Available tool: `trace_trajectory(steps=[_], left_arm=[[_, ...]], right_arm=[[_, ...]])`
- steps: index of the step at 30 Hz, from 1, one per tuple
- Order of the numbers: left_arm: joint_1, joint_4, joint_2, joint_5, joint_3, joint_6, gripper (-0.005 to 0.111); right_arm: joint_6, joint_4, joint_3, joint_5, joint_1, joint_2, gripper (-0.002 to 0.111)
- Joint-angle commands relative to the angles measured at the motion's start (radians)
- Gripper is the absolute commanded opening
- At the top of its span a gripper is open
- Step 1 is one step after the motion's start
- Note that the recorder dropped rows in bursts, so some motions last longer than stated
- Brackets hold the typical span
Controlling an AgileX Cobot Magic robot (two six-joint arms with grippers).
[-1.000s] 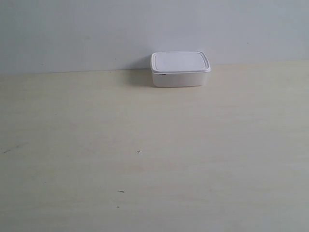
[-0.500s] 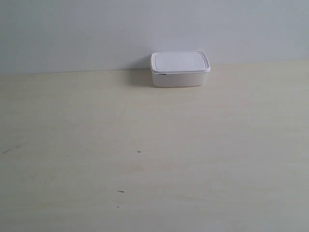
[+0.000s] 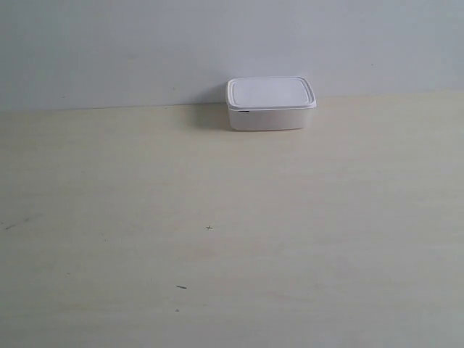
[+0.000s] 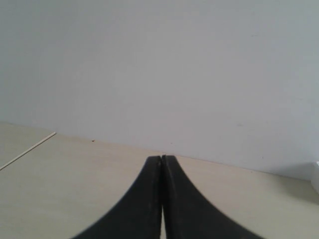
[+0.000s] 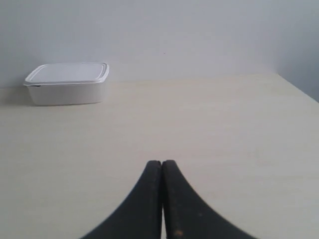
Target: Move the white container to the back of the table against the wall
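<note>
- Pale wood-grain table (image 3: 217, 217) is meeting a plain grey-white wall (image 3: 145, 43) at the far edge.
- Against that wall the white container (image 3: 270, 104) is sitting, its long axis running along it.
- Well apart, the right gripper (image 5: 162, 163) is facing it with jaws pressed together and empty. The left gripper (image 4: 162, 159), likewise closed, is catching only its corner, so the right arm is probably nearer.

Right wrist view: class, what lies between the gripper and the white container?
Only bare table; nothing stands between the right gripper and the white container in that view.
</note>
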Motion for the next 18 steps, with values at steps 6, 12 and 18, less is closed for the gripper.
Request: trace_trajectory(steps=[6, 12, 18], left_arm=[[0.004, -0.001, -0.007, 0.007, -0.001, 0.003, 0.000], [0.004, -0.001, -0.007, 0.007, -0.001, 0.003, 0.000], [0.004, -0.001, -0.007, 0.007, -0.001, 0.003, 0.000]], right_arm=[[0.038, -0.030, 0.005, 0.001, 0.069, -0.005, 0.000], [0.040, -0.035, 0.005, -0.011, 0.069, -0.005, 0.000], [0.040, 0.012, 0.005, -0.009, 0.069, -0.005, 0.000]])
